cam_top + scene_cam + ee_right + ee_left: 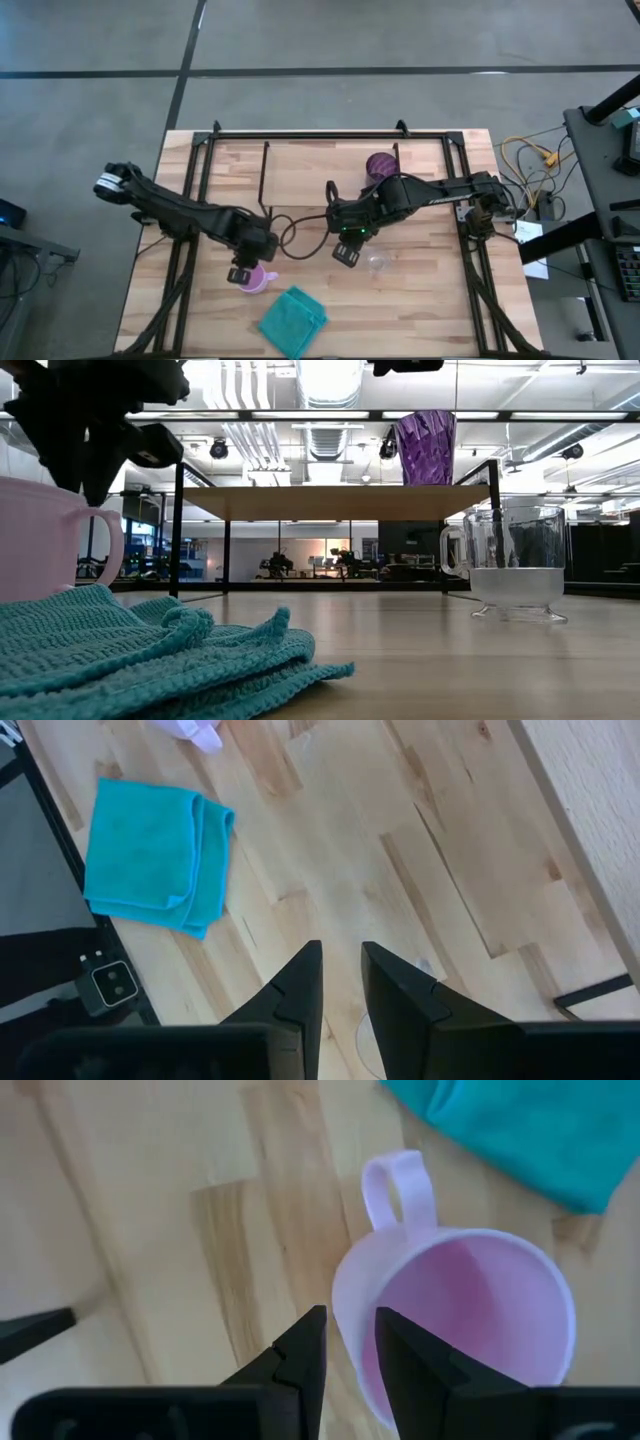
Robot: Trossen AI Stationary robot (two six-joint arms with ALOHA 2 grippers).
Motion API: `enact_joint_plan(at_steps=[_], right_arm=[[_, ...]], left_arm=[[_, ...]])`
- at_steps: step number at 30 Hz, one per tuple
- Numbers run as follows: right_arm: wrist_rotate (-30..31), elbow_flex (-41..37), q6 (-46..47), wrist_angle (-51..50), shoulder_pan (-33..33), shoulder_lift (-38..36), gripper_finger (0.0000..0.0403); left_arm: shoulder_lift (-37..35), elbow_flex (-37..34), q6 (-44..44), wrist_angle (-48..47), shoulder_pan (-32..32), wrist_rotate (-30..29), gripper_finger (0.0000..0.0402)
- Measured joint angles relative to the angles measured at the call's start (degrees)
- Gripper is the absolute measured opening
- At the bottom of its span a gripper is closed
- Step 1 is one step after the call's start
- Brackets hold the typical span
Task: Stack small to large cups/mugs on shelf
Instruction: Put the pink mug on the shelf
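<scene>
Pale pink mug [470,1320], dark purple tumbler [425,447], clear glass cup [517,563], teal cloth [155,855], light-wood shelf [330,502].

No words, numbers, labels or signs are being shown clearly enough to be read on anything in these views, not on the table things nor in the room behind.
</scene>
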Motion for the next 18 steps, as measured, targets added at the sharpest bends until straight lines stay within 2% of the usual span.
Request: enact_joint_plan(at_steps=[18], right_arm=[[0.0,0.0,0.0,-0.1,0.0,-0.1,0.0068]], left_arm=[[0.7,-1.7,-0.1,1.3,-0.1,1.4,0.0075]])
